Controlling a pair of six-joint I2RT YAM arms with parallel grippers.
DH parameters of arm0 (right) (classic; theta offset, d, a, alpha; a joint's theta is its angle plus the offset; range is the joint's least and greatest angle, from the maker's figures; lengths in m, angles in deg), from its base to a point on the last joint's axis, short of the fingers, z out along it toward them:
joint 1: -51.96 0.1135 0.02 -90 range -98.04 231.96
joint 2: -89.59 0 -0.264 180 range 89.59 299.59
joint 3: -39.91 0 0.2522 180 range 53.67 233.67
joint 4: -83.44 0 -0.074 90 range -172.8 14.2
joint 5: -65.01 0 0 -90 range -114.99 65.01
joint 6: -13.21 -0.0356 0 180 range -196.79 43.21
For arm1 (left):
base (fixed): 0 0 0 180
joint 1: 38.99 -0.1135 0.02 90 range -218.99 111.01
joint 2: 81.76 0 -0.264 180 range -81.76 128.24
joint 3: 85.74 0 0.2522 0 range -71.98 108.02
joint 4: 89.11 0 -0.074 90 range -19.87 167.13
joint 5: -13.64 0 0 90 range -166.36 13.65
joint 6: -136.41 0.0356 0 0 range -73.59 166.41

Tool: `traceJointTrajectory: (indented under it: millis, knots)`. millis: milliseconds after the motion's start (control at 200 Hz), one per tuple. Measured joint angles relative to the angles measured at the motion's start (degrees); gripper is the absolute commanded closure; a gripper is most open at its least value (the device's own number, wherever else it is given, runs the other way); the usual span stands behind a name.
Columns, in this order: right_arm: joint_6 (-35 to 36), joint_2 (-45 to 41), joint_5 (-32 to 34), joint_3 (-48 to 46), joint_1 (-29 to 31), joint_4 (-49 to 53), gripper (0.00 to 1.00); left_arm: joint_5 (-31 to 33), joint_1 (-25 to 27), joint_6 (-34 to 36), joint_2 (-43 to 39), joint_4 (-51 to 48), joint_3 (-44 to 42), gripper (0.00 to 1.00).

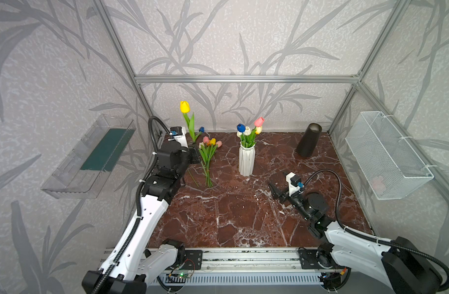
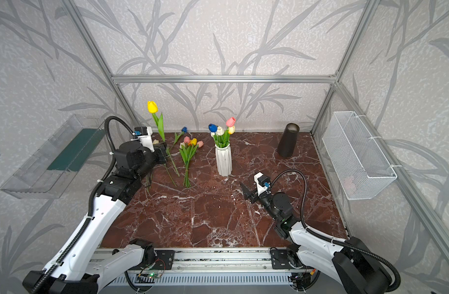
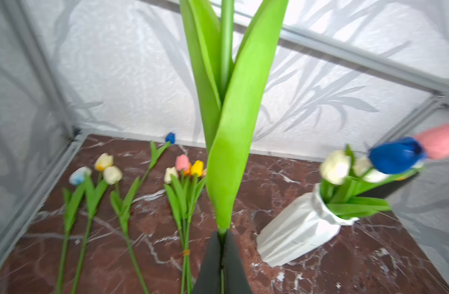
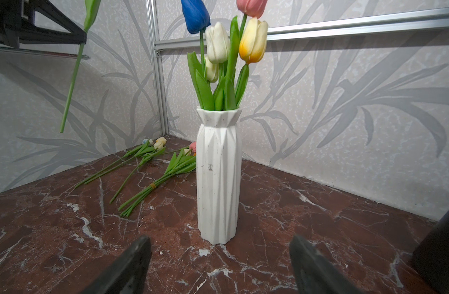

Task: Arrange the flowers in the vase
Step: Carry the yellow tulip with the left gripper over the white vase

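A white ribbed vase (image 1: 246,160) (image 2: 223,160) (image 4: 219,175) stands mid-table and holds several flowers: blue, white, pink and yellow heads. My left gripper (image 1: 193,154) (image 3: 222,233) is shut on the stem of a yellow tulip (image 1: 185,107) (image 2: 152,107), which it holds upright in the air left of the vase. A tied bundle of tulips (image 1: 208,152) (image 3: 185,193) and several loose tulips (image 3: 91,183) lie on the table at the back left. My right gripper (image 1: 274,189) (image 4: 220,239) stands open and empty, well above the table, in front and to the right of the vase.
A black cone-shaped vase (image 1: 308,140) stands at the back right. A white wire basket (image 1: 386,155) hangs on the right wall and a clear shelf (image 1: 91,157) on the left wall. A lone blue tulip (image 1: 201,129) lies near the back wall.
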Motion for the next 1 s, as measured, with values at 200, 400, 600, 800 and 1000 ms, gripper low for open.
traceJointTrajectory:
  millis: [200, 400, 600, 800, 1000]
  knots:
    - [-0.1, 1.6, -1.1, 3.1, 0.0, -1.2, 0.14, -8.9, 4.4, 1.8, 2.4, 22.6, -7.6, 1.0]
    - [0.4, 1.9, -1.4, 4.8, 0.0, -3.3, 0.14, -15.0, 8.2, 0.9, 14.2, 47.0, -8.1, 1.0]
    - [1.7, 1.8, -1.4, 6.2, 0.0, -3.9, 0.14, -17.2, 10.5, 0.2, 24.7, 58.6, -4.2, 1.0]
    - [2.6, 1.7, -1.4, 6.2, 0.0, -3.9, 0.14, -17.8, 10.7, 0.0, 27.8, 62.8, -0.7, 1.0]
    - [2.8, 1.9, -1.4, 6.2, 0.0, -4.3, 0.14, -17.8, 10.8, 1.0, 29.9, 63.7, 2.5, 1.0]
